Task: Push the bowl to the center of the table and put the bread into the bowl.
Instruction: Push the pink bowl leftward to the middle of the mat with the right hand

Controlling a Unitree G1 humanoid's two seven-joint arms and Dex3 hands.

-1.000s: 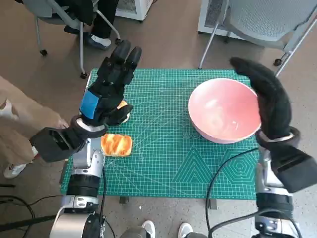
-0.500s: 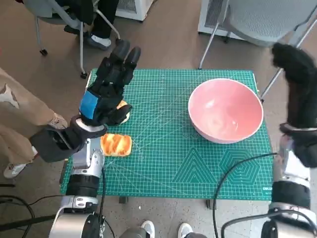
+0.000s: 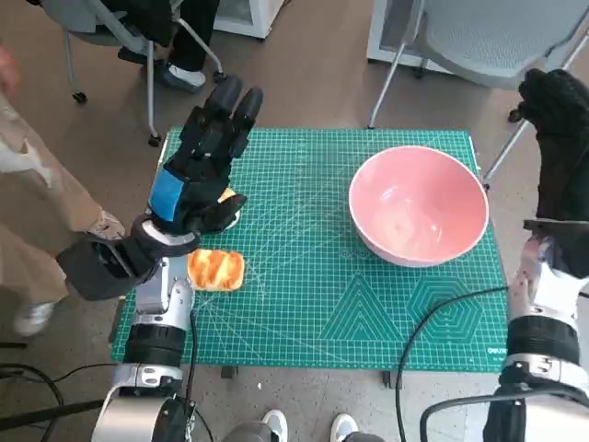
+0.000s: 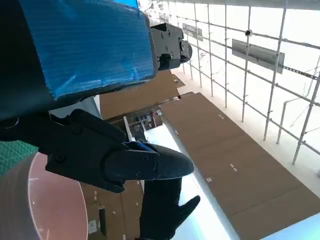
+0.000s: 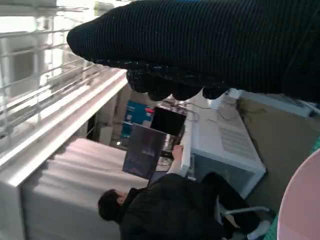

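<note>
The pink bowl (image 3: 419, 204) stands empty on the right part of the green mat (image 3: 313, 304). Its rim also shows in the left wrist view (image 4: 35, 200) and in the right wrist view (image 5: 302, 200). The bread (image 3: 215, 269), a golden roll, lies near the mat's left edge. My left hand (image 3: 204, 157) hovers just beyond the bread with fingers stretched out, holding nothing. My right hand (image 3: 560, 152) is raised off the table's right side, clear of the bowl, thumb and fingers apart (image 4: 165, 210).
A second small orange piece (image 3: 229, 197) peeks out under my left palm. Chairs (image 3: 488, 37) stand behind the table. A black cable (image 3: 428, 318) crosses the mat's front right. A person's leg (image 3: 28, 193) is at the left; another person (image 5: 170, 205) sits further off.
My right hand has swung from over the bowl's right rim out past the table's right edge. The bowl, the bread and my left hand have stayed put. The person at left has shifted.
</note>
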